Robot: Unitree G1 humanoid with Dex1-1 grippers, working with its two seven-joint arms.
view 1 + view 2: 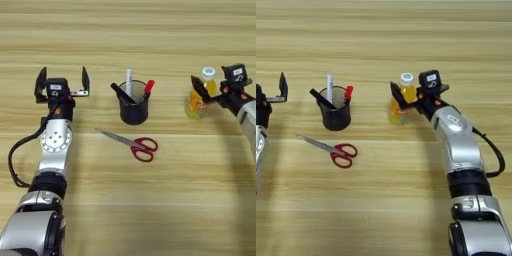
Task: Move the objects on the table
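Your table [150, 210] filled both views, no room visible. Right gripper [408, 97] straddled the bottle [401, 102], grip unclear. Left gripper [62, 80] gaped empty. Scissors [132, 144] lay before the cup [133, 107].

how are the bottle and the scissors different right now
The bottle stands upright with the right gripper around it; the scissors lie flat, untouched, blades pointing toward the robot's left. The bottle is clear with orange drink and a white cap; the scissors are steel with red handles. Both are on the table.
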